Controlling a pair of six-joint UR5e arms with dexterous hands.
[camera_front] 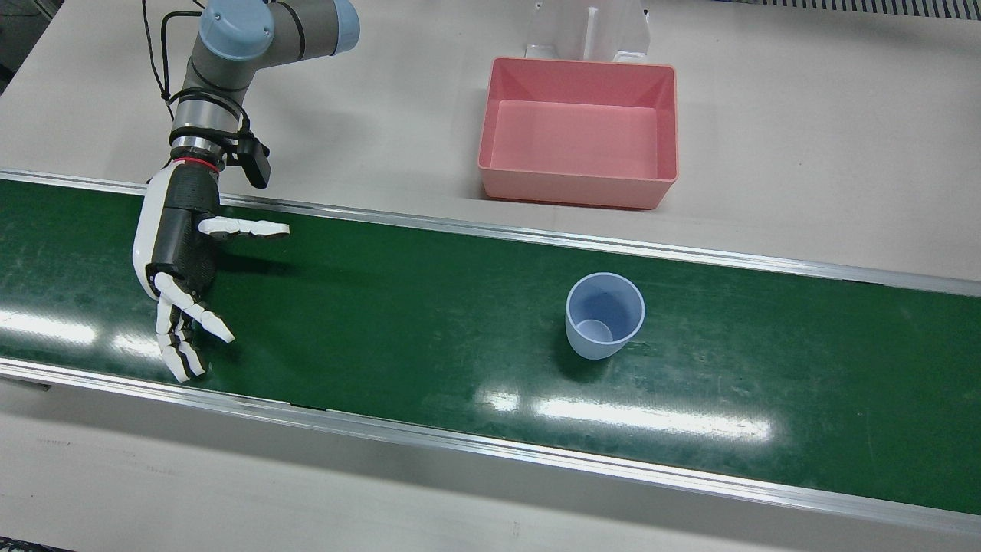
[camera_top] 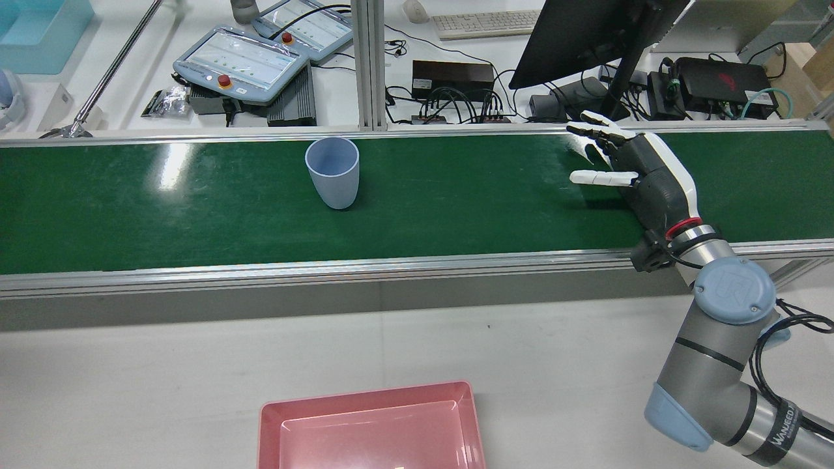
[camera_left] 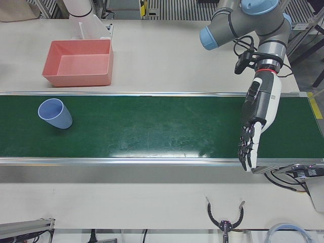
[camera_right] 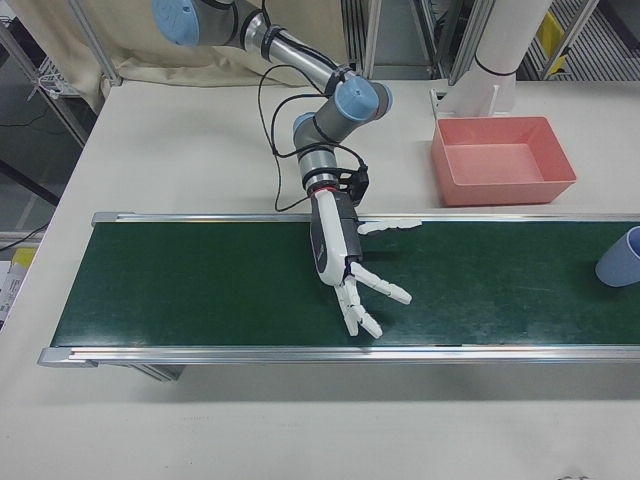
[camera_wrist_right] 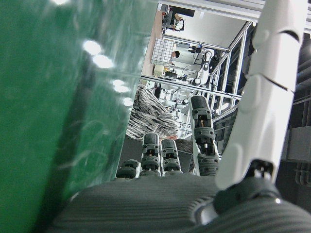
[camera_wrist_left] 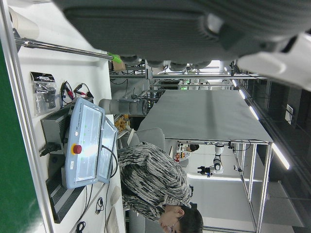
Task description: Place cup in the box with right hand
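A light blue cup (camera_front: 605,316) stands upright on the green belt (camera_front: 398,322); it also shows in the rear view (camera_top: 333,172). The empty pink box (camera_front: 579,189) sits on the beige table beyond the belt, just behind the cup. My right hand (camera_front: 180,261) is open with fingers spread, low over the belt and well to the side of the cup, holding nothing. My left hand (camera_left: 253,121) is open and empty over the other end of the belt, far from the cup (camera_left: 54,114).
The belt has raised metal rails (camera_front: 536,238) along both long edges. A white stand (camera_front: 586,34) rises right behind the box. Beyond the belt's far rail in the rear view are teach pendants (camera_top: 241,65), cables and a monitor (camera_top: 586,32).
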